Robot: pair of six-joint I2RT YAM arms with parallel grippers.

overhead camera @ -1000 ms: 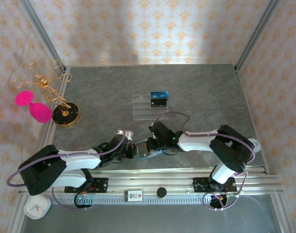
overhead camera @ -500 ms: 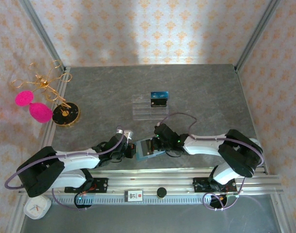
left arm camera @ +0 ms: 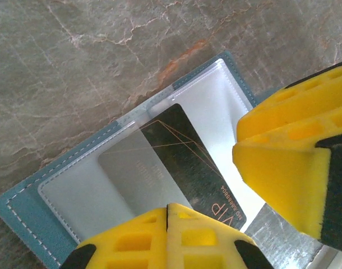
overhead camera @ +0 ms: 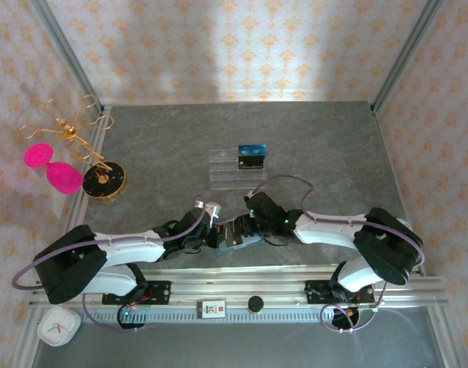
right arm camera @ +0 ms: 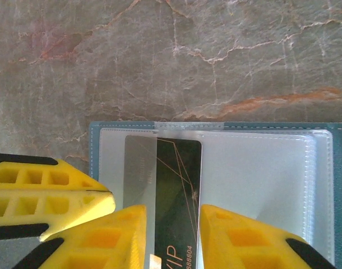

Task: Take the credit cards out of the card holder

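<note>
On the grey marble table [overhead camera: 326, 138], the two arms reach toward each other and meet close to the near edge. At the far left stands a gold wire stand [overhead camera: 103, 178] with two pink pieces [overhead camera: 63, 176] hanging from it. Near the middle of the table there is a clear acrylic stand [overhead camera: 225, 173], and a small dark card [overhead camera: 251, 161] rests at its right end, well apart from the arms.

Between the two grippers lies the card holder [overhead camera: 235, 239]. It is open and flat on the table, with a teal border and pale plastic pockets facing up.

The left gripper [left arm camera: 167, 210] has its yellow fingers pressed together with no gap, and the tips are over the near part of the open holder. I cannot tell if they pinch anything.

The right gripper [right arm camera: 172, 216] has its fingers somewhat apart, one over the grey part of the credit card [right arm camera: 176, 168] and the other by its uncovered long edge. I cannot tell if they press it.

This card is dark with thin pale lines and the letters "VIP". One part looks grey under a cloudy pocket, and the rest is uncovered.
</note>
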